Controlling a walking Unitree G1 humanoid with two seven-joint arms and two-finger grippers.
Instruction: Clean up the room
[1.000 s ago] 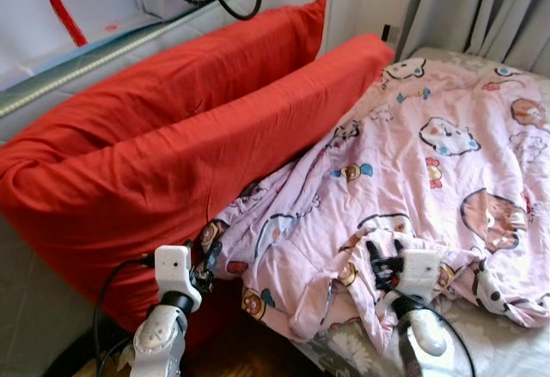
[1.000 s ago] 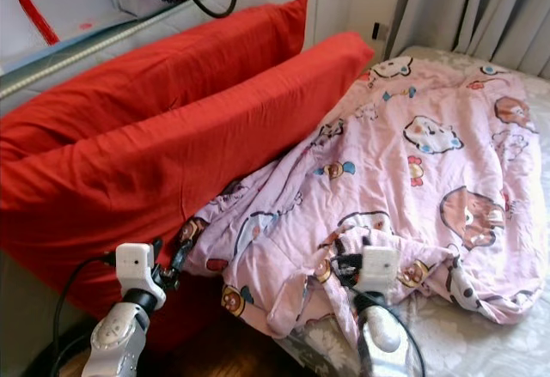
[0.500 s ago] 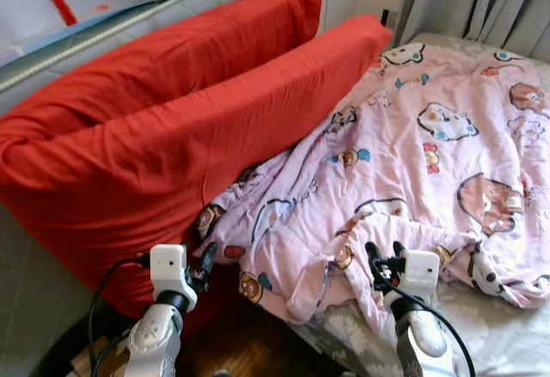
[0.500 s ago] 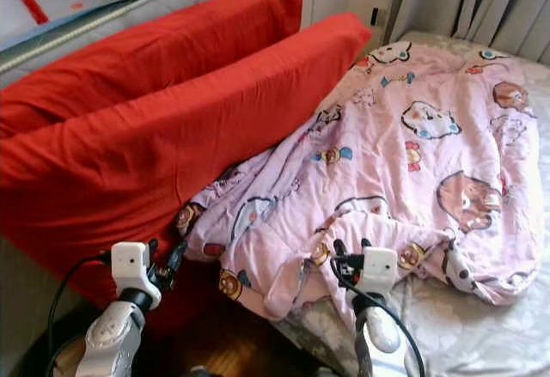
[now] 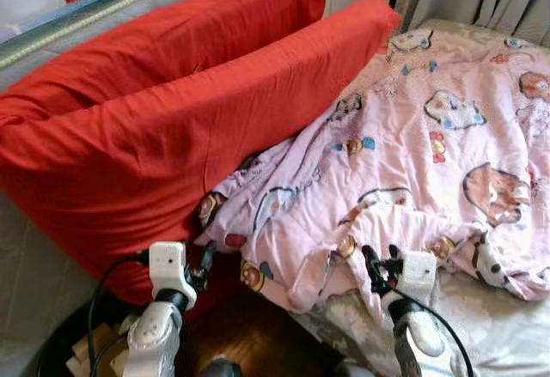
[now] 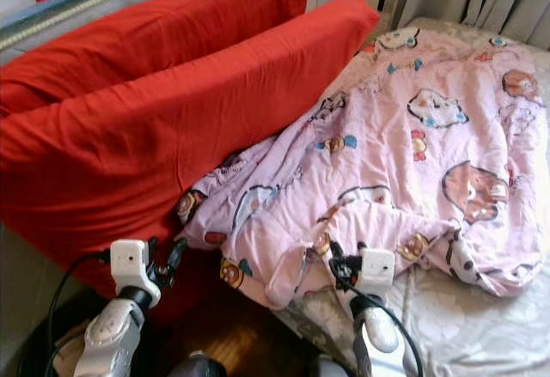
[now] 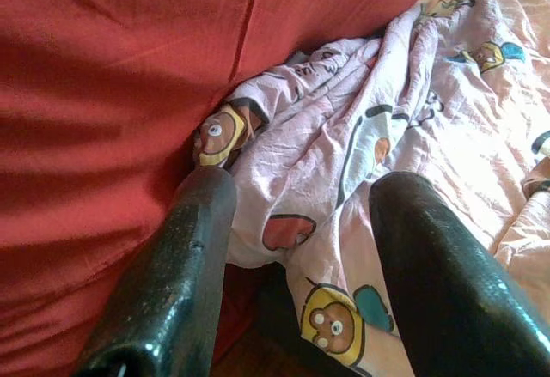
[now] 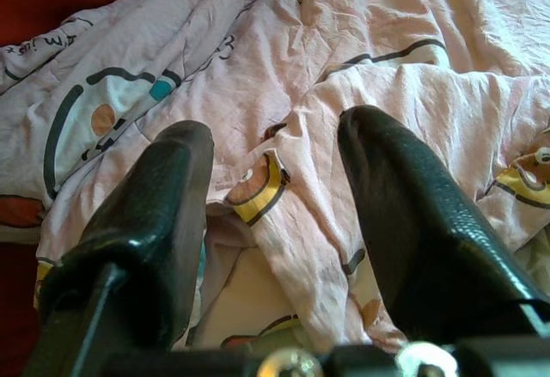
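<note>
A rumpled pink cartoon-print blanket (image 5: 430,162) lies spread over the bed (image 5: 507,334), its near edge bunched and hanging just past the mattress corner, its left edge tucked against the two big red pillows (image 5: 189,128) that lean one behind the other along the bed's side. The left end effector (image 5: 204,265) hovers low by the front pillow's lower corner, beside the blanket's hanging edge; in the left wrist view its fingers (image 7: 185,265) stand spread with nothing between them. The right end effector (image 5: 379,265) sits at the blanket's bunched near edge, its fingers (image 8: 404,214) also spread, straddling a fold of the cloth without pinching it. Dark wooden floor (image 5: 249,343) shows between the arms.
</note>
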